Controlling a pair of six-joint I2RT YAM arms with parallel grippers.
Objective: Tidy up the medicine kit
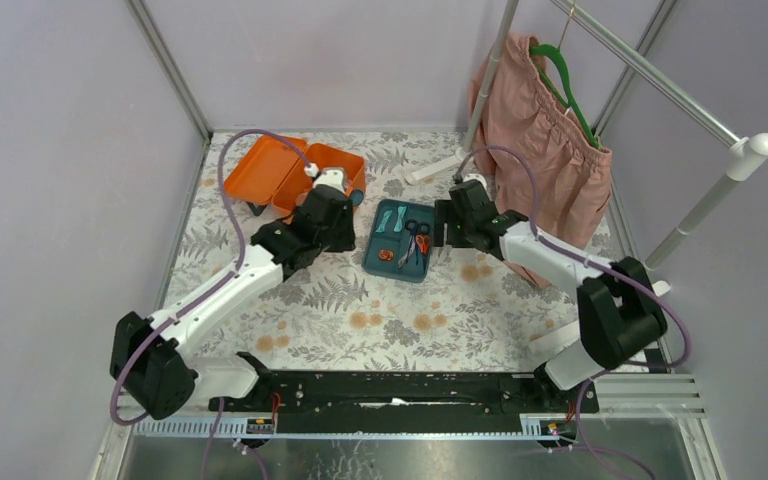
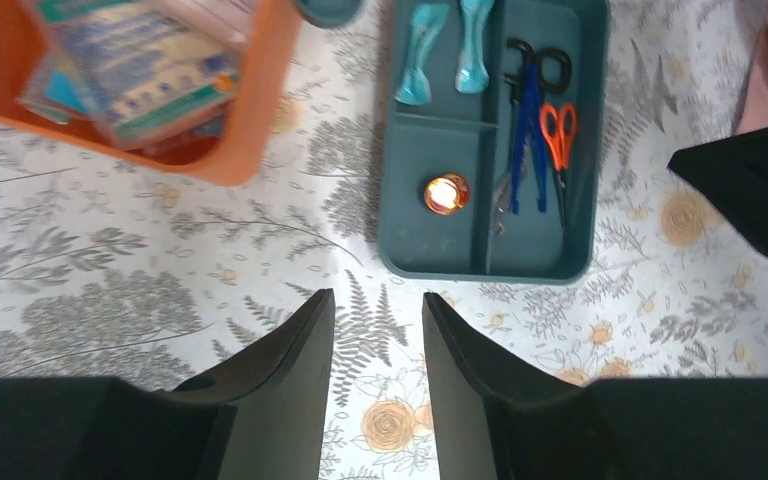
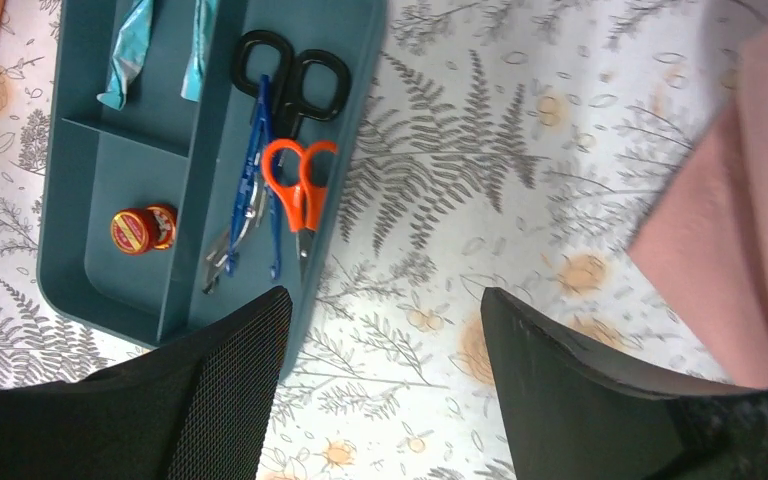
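In the teal tray (image 3: 120,160) lie scissors (image 3: 298,185), packets (image 3: 125,50) and a tin (image 3: 142,229).

Seen from my remote station: the desk (image 1: 430,320), covered in a grey fern-and-flower print, carries the open orange medicine kit (image 1: 265,165) at its back left and the teal insert tray (image 2: 440,240) near centre (close by, not touching).

Pink garment (image 1: 550,140) hangs on a green hanger (image 1: 572,95) from a metal rail (image 1: 657,75); floral tablecloth (image 1: 410,310) beneath.
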